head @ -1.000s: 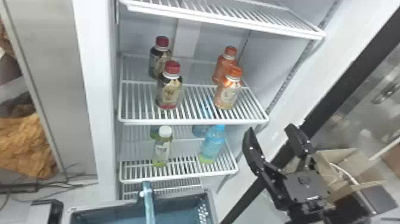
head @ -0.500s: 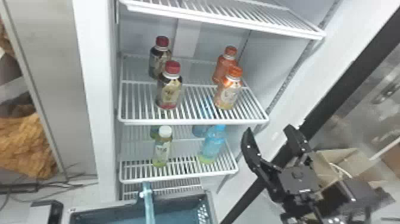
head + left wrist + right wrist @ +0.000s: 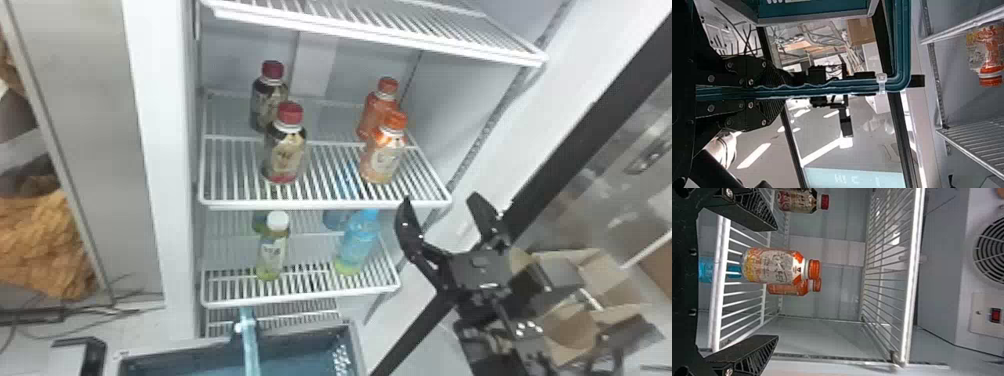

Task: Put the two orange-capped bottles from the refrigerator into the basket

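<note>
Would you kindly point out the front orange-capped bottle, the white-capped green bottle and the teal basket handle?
Front orange-capped bottle [image 3: 384, 156]: head view, its label.
White-capped green bottle [image 3: 272, 252]: head view, its label.
Teal basket handle [image 3: 858, 86]: left wrist view, its straight bar.

In the head view the light is bright and soft, washing the fridge [image 3: 500, 37] nearly white; the upper shelf [image 3: 370, 37] shines at twelve o'clock, and a glint sits on the neck of the front orange bottle [image 3: 387, 136] toward one. The basket [image 3: 300, 345], at seven o'clock, is dimmer inside. The left wrist view has hard white streaks [image 3: 754, 156] against near-black shapes. In the right wrist view that shelf's front bar glares, while the back wall [image 3: 826, 250] is a duller grey. The light's source cannot be made out.
</note>
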